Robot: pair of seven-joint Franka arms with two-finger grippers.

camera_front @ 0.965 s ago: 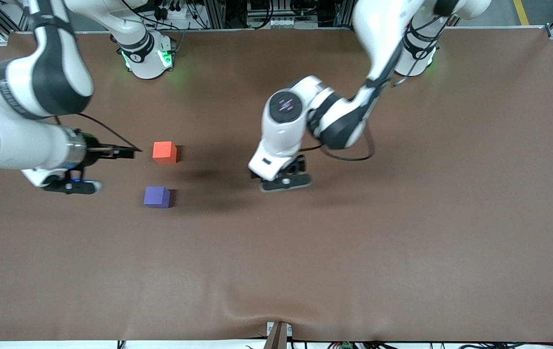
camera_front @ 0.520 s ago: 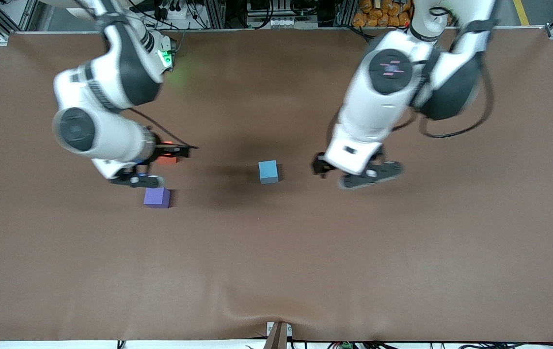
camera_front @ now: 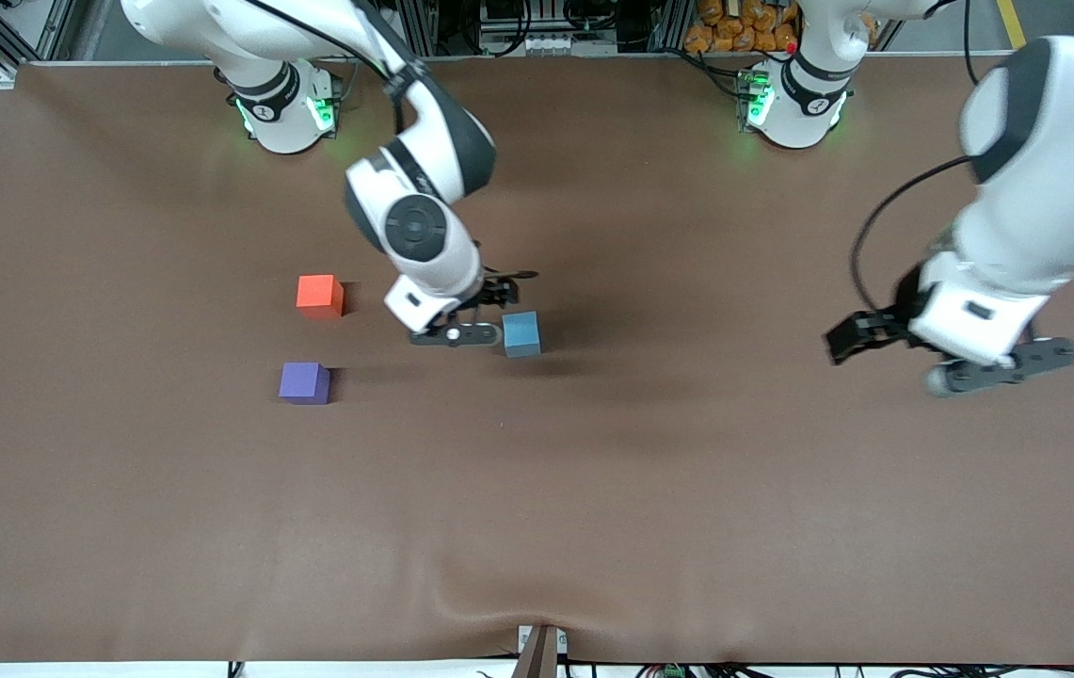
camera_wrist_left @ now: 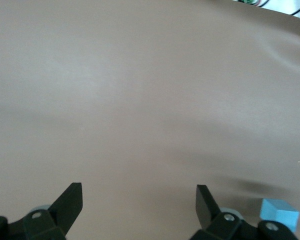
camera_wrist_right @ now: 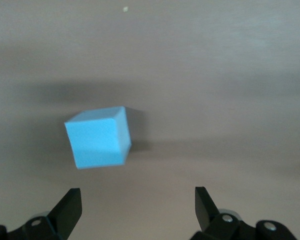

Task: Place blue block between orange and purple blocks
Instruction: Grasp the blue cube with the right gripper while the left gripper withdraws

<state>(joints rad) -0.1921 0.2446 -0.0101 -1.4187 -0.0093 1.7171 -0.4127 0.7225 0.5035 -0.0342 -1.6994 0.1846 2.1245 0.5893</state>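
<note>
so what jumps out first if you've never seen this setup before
The right arm's open claw sits right beside the blue block mid-table, with the block just ahead of its fingers in the right wrist view, not gripped. Toward the right arm's end lie the orange block and, nearer the front camera, the purple block, with a gap between them. The left claw hangs open over bare table at the left arm's end.
</note>
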